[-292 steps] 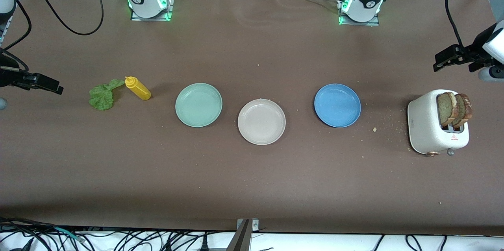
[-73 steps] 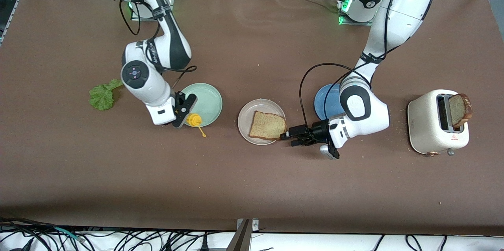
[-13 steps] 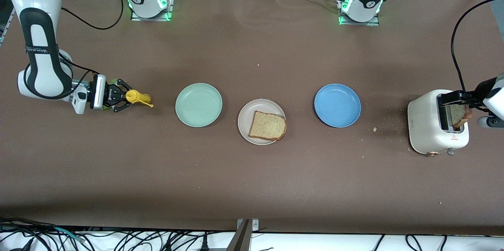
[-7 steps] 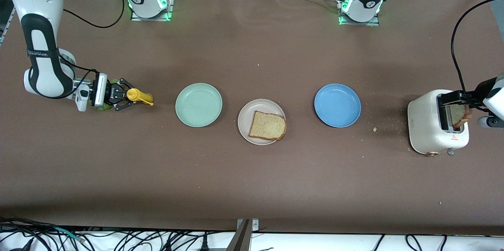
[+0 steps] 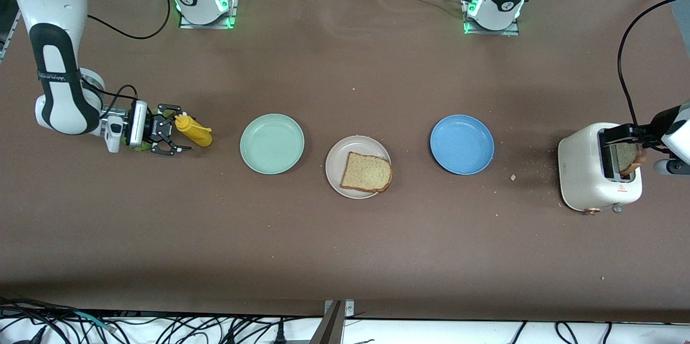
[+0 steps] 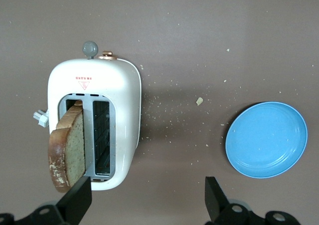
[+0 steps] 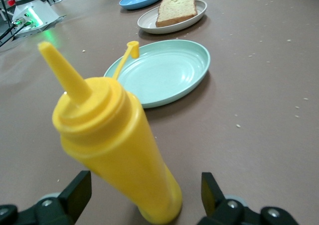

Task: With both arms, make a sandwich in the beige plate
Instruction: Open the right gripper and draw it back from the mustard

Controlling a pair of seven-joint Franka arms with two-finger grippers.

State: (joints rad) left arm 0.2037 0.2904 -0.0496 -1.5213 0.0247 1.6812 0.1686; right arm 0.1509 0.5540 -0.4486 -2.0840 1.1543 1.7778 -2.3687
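A: One toast slice (image 5: 366,172) sits on the beige plate (image 5: 337,158), mid-table between the mint-green plate (image 5: 271,143) and blue plate (image 5: 462,144). 2nd slice (image 6: 66,149) is in the toaster (image 5: 585,171) at the left arm's end.

B: Grippers?

A: Right gripper (image 5: 171,138) is low at the right arm's end, jaws spread wide, yellow squeeze bottle (image 5: 194,130) standing free between the fingers (image 7: 76,192), not pinched. Lettuce (image 5: 135,143) is mostly hidden under the wrist, just a green edge showing.

B: Left?

A: Left gripper (image 6: 144,197) hovers over the toaster, jaws fully apart, nothing held.

B: So the step is?

A: Prob. clearing off the bottle, then lettuce. Back straight away from the bottle w/o brushing it; it looks tippy. Then go down onto the leaf near its middle and pinch gently, since it's thin & floppy. Left should straddle the slice's top edge squarely and pull straight up.
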